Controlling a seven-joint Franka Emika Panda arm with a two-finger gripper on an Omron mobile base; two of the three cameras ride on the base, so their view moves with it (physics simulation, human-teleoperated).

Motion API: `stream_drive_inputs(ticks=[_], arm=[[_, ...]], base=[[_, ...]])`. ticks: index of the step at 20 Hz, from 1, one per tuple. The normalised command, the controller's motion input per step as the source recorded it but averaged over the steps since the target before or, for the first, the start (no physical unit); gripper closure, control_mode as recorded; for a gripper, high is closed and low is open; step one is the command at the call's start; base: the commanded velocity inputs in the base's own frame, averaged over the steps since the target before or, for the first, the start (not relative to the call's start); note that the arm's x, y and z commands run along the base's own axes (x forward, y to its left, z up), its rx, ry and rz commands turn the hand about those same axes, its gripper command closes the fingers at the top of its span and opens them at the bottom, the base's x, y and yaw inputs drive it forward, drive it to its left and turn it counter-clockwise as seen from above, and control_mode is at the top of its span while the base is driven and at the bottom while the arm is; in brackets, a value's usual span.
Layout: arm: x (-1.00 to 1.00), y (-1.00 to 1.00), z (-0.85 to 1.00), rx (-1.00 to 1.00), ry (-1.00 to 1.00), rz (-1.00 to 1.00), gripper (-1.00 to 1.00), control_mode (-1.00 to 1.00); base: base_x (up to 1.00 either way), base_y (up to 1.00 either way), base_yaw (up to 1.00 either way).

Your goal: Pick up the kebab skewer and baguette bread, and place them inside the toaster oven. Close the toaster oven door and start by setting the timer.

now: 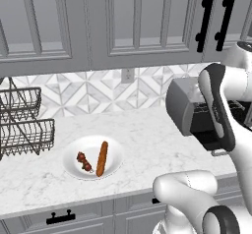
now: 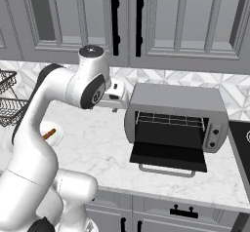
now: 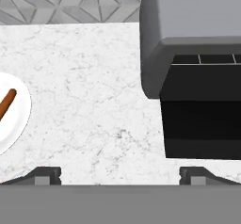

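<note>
Marble counter (image 1: 147, 134) runs under me, pale and veined, with grey cupboards above and a patterned tile wall behind. Nearest in my hand view are my own two finger tips (image 3: 46, 175), set far apart with bare stone between them: my pincer (image 3: 121, 175) is released and grasps nothing.

Beyond them, off to my left, the white plate (image 1: 114, 155) rests on the counter, well apart from my fingers. On it lie the baguette bread (image 1: 102, 158) and, just beside it on the far-left side, the kebab skewer (image 1: 84, 162). In the left base view the loaf's long axis runs roughly front to back with a slight lean, and the skewer lies at a slant next to it; whether they touch I cannot tell.

To my right stands the toaster oven (image 2: 178, 99), its toaster oven door (image 2: 168, 156) dropped flat and the wire rack (image 2: 170, 120) showing inside.

As I judge it, nothing is picked up yet. My next move should swing left and down toward the plate, turning my fingers across the chosen food's length, not along it.
</note>
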Motion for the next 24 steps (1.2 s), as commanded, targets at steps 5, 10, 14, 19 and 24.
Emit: stream_drive_inputs(ticks=[5,10,14,19,24], arm=[[0.14,-0.72,-0.18,0.0,-0.08,0.01,-1.0,-1.0],[0.17,-0.7,-0.51,0.0,-0.19,0.0,-1.0,-1.0],[-0.16,-0.99,-0.69,0.04,-0.32,0.04,-1.0,-1.0],[-0.21,-0.99,-0.39,0.02,-0.39,0.06,-1.0,-1.0],[0.19,-0.76,-0.02,0.0,-0.19,0.0,-1.0,-1.0]], base=[[0.0,0.0,0.0],[0.0,0.0,0.0],[0.0,0.0,0.0],[0.0,0.0,0.0],[0.0,0.0,0.0]])
